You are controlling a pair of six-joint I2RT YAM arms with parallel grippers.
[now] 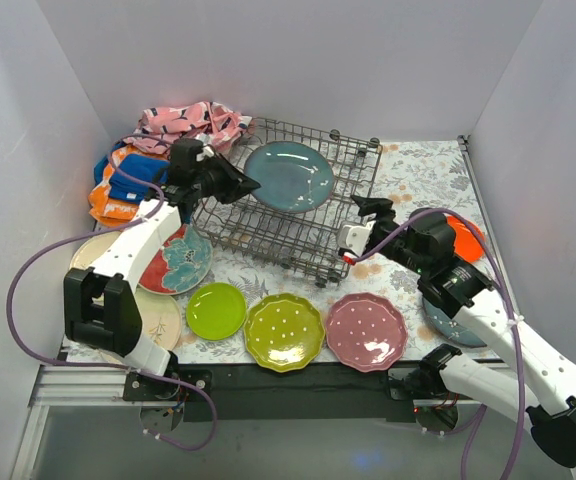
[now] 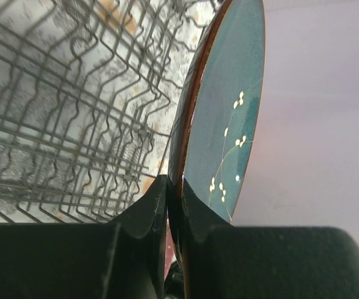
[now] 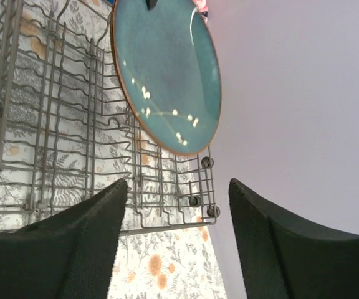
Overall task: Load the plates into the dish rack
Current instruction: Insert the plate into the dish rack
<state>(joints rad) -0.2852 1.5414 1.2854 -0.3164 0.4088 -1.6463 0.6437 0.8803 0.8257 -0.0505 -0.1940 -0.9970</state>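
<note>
- Upper centre of the top view: teal plate (image 1: 290,176) is held in the air, tilted, above the dish rack (image 1: 268,238).
- Left tool (image 1: 251,186) pinches the plate's left rim, one finger on each face.
- Right tool (image 1: 371,206) is spread and holds nothing, just off the rack's right edge.
- Lower frame, flat on the counter (image 1: 418,170): lime plate (image 1: 216,310), lime dotted plate (image 1: 284,331), pink dotted plate (image 1: 366,331).

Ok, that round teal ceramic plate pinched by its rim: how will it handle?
The round teal ceramic plate looks rigid but chippable against the dark wire dish rack. Glossy glaze, held only at the rim by the left fingers: it may pivot or slip.
</note>
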